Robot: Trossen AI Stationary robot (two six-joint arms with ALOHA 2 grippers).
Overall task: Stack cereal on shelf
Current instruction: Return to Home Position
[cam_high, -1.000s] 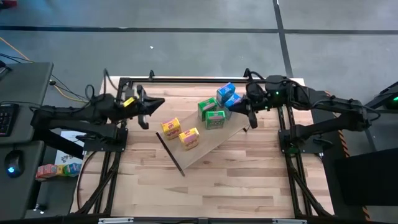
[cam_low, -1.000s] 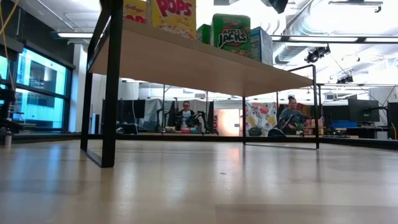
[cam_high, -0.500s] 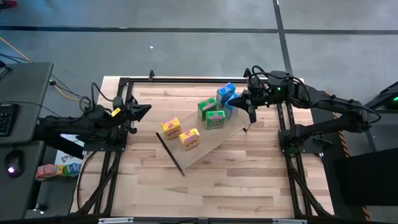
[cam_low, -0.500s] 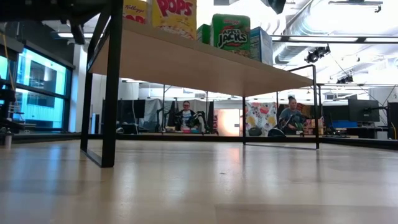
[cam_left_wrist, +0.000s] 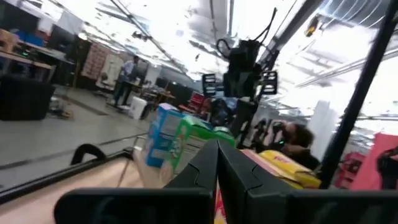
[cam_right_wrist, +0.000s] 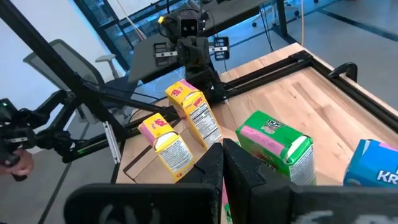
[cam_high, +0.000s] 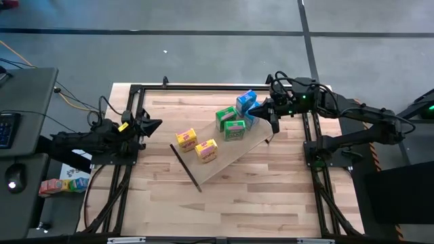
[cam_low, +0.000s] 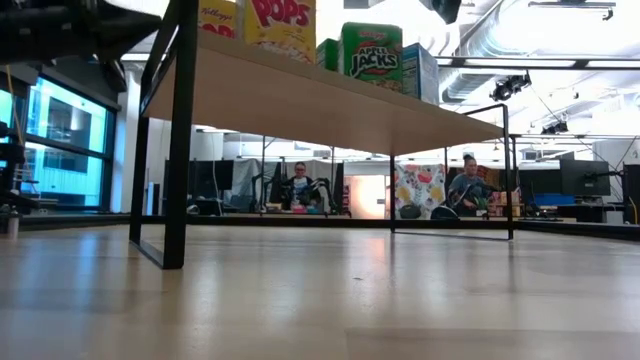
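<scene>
The shelf (cam_high: 237, 153) is a pale board raised slantwise above the table, with a black bracket (cam_high: 186, 167) at each short end. Six small cereal boxes stand on it: two yellow (cam_high: 186, 139) (cam_high: 206, 150), two green (cam_high: 226, 116) (cam_high: 234, 129) and two blue (cam_high: 246, 100) (cam_high: 255, 110). In the low view the shelf (cam_low: 300, 100) carries the yellow box (cam_low: 281, 24) and green box (cam_low: 372, 50) upright. My left gripper (cam_high: 154, 125) (cam_left_wrist: 217, 163) is shut and stands left of the shelf, apart from it. My right gripper (cam_high: 271, 116) (cam_right_wrist: 222, 163) is shut and hovers beside the blue boxes at the shelf's right end.
Black frame rails (cam_high: 217, 88) run along the table's far, left and right sides. Bare plank tabletop (cam_high: 224, 203) lies between the shelf and the near edge. People sit at desks in the room beyond (cam_low: 300, 185). A spare stack of small boxes (cam_high: 57, 184) sits off the table's left.
My left gripper has drawn back from the shelf toward the table's left edge, turned slightly and sunk lower, now showing at the low view's top left. My right gripper has shifted slightly toward the far edge beside the blue boxes. The boxes and shelf have stayed put.
</scene>
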